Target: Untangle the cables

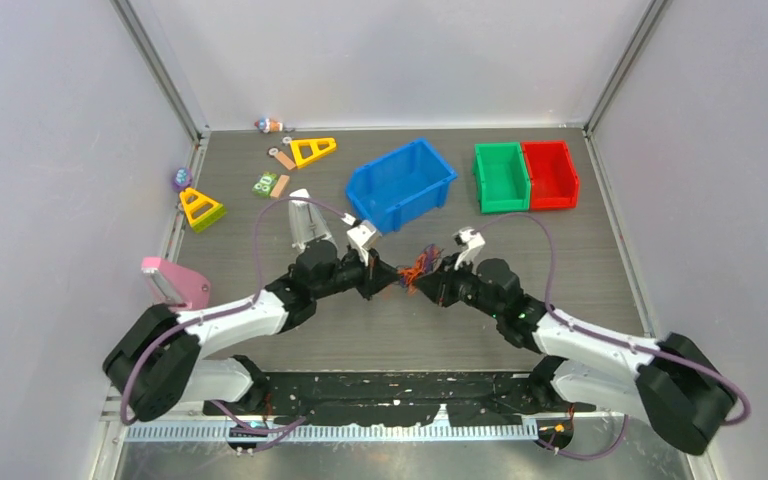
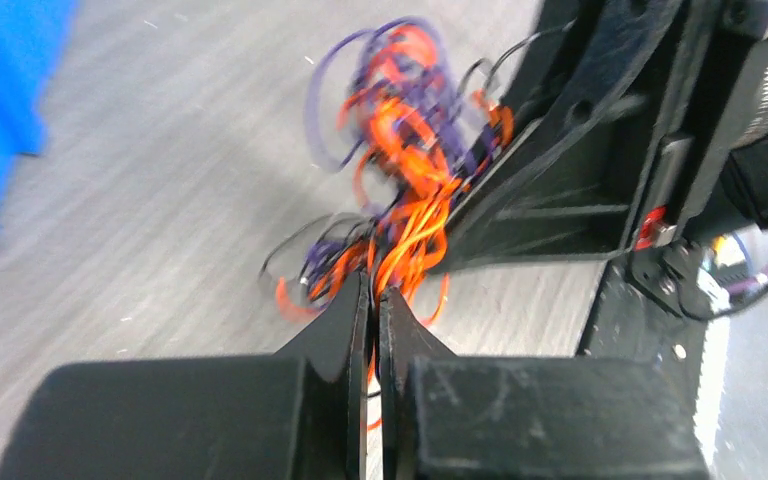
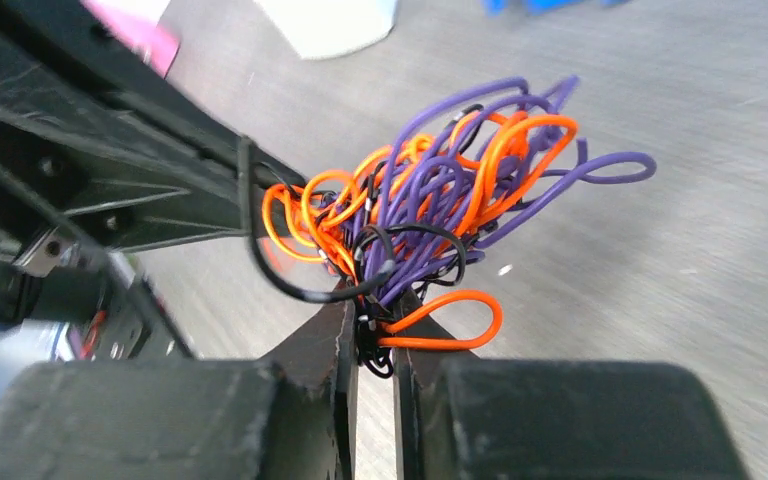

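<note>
The cables (image 1: 420, 264) are a small knotted clump of orange, purple and black wires, held just above the table's middle between both grippers. My left gripper (image 1: 392, 277) comes in from the left and is shut on orange strands at the clump's lower edge (image 2: 374, 292). The rest of the cables (image 2: 400, 130) bulge beyond its tips, blurred. My right gripper (image 1: 423, 283) comes in from the right. In the right wrist view this gripper (image 3: 370, 312) is shut on black, purple and orange strands, with the cables (image 3: 440, 200) looping out above. The two grippers nearly touch tip to tip.
A blue bin (image 1: 400, 183) stands just behind the clump, with a green bin (image 1: 501, 177) and a red bin (image 1: 550, 173) at the back right. Yellow triangles (image 1: 201, 208) (image 1: 312, 150), a white object (image 1: 307, 222) and a pink block (image 1: 175, 282) lie to the left.
</note>
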You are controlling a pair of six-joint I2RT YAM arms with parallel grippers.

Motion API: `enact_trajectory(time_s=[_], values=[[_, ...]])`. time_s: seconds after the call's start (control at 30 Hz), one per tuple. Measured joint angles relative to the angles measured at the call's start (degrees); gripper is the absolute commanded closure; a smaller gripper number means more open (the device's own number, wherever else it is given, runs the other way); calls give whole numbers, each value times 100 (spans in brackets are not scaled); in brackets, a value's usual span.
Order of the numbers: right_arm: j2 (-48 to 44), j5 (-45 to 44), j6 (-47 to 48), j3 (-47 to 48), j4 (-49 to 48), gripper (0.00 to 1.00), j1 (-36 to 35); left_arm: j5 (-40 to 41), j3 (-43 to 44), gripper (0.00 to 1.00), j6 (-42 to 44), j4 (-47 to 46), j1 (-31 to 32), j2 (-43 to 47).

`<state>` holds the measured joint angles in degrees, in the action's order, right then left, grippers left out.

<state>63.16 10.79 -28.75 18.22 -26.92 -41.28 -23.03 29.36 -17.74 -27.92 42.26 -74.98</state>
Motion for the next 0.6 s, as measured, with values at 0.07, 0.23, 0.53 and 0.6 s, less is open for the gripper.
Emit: enact_trajectory(time_s=[0.07,0.23,0.53,0.6], values=[[-520,-697,-81,-13,391,95,-50,621,-61,100,-2,55,55,367],[-1878,-3364,-382,-240,1622,95,188,2894,-450,100,-15,542,-48,1397],[-2352,-5504,-1202,-404,3279,94,240,4638,-599,100,-142,1351,-103,1508],[-2214,-5322,-970,-396,3217,92,240,4505,-599,100,-101,1351,-103,1451]])
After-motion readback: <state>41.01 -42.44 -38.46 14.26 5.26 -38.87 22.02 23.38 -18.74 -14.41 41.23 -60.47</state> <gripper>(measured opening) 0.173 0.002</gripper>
